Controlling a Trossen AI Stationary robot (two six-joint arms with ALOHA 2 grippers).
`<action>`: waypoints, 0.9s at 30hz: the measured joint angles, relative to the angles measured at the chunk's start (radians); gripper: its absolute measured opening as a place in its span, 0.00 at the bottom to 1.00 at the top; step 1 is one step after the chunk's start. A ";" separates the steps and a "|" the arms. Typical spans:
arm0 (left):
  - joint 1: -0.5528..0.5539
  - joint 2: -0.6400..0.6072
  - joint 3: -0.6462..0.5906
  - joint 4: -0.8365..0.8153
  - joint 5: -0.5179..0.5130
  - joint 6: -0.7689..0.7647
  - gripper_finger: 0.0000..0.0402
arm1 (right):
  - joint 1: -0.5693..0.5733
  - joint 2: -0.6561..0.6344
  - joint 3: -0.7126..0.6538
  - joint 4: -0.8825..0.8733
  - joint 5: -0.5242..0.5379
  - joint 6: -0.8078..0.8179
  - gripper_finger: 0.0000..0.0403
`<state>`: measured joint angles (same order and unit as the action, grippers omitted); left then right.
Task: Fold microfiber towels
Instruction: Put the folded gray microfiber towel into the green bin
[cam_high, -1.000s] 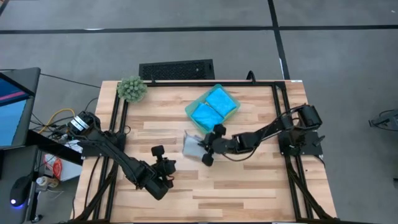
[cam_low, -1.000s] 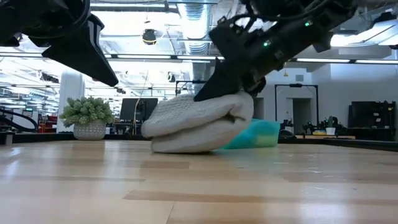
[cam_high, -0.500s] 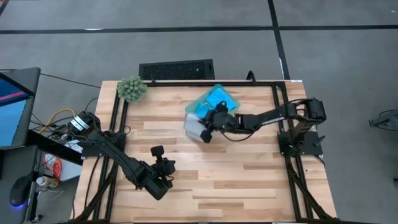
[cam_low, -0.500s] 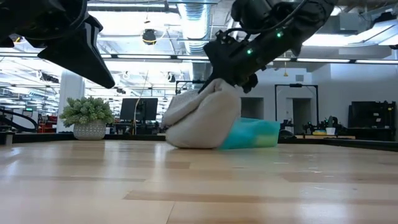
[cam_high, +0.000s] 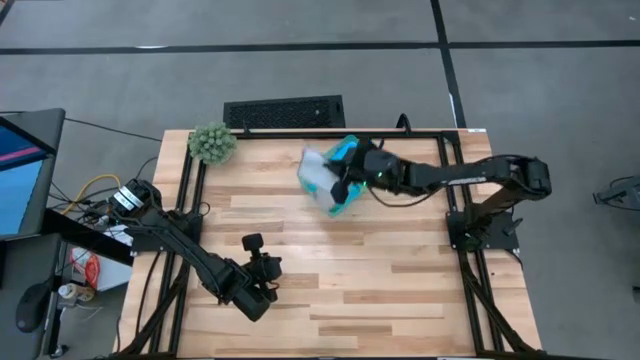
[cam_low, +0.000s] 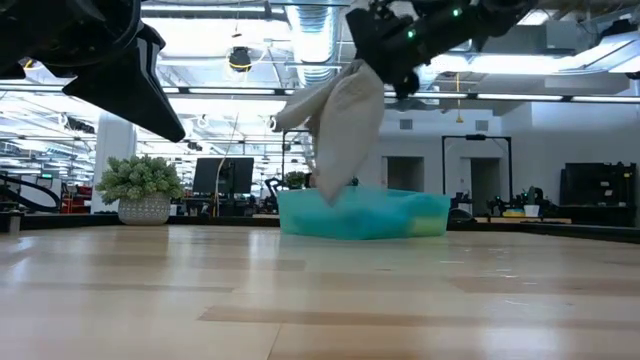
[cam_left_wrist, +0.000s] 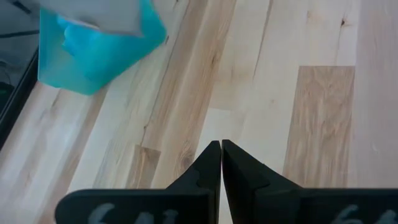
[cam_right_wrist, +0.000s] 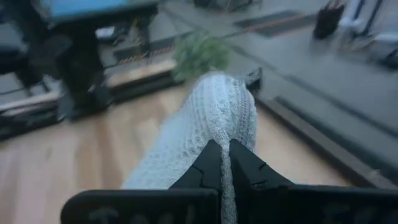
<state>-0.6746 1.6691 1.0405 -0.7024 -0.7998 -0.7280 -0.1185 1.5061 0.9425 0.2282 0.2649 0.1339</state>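
My right gripper (cam_high: 348, 172) is shut on a folded light grey towel (cam_high: 320, 176), held in the air above the near left part of the teal tray (cam_high: 345, 207). The towel also shows in the low view (cam_low: 345, 125) and the right wrist view (cam_right_wrist: 205, 134). Bright blue towel (cam_high: 347, 152) shows in the tray beside the arm. My left gripper (cam_left_wrist: 221, 155) is shut and empty above the bare wood near the table's front left. A yellow towel is out of view. My right gripper pinches the folded grey towel at its upper bunched edge (cam_right_wrist: 227, 127) between its two fingers, several layers thick. The fingers come from the table's right. The towel (cam_low: 340, 150) hangs below the fingers, lifted clear of the table, its lower end just above the tray.
A fuzzy green plant ball (cam_high: 212, 143) stands at the table's far left corner, in a pot in the low view (cam_low: 143, 190). A black frame (cam_high: 450, 175) borders the table. Bare wood (cam_high: 380, 270) lies in the middle and near part.
My right gripper has gone up and toward the table's far edge with the grey towel. The towel lay on the wood near the tray, then was dragged and lifted clear; it now hangs below the fingers over the tray.
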 joint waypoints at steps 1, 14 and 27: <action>0.000 0.000 0.000 -0.003 0.000 -0.005 0.01 | -0.015 -0.014 0.008 -0.005 0.001 -0.019 0.05; 0.000 0.000 0.000 -0.020 -0.026 -0.047 0.01 | -0.107 0.058 0.009 0.062 -0.001 -0.172 0.05; -0.011 0.001 0.000 -0.026 -0.019 -0.073 0.01 | -0.028 0.192 0.058 0.191 -0.005 -0.136 0.05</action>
<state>-0.6853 1.6699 1.0405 -0.7280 -0.8188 -0.8009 -0.1463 1.6980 1.0001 0.4188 0.2600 -0.0025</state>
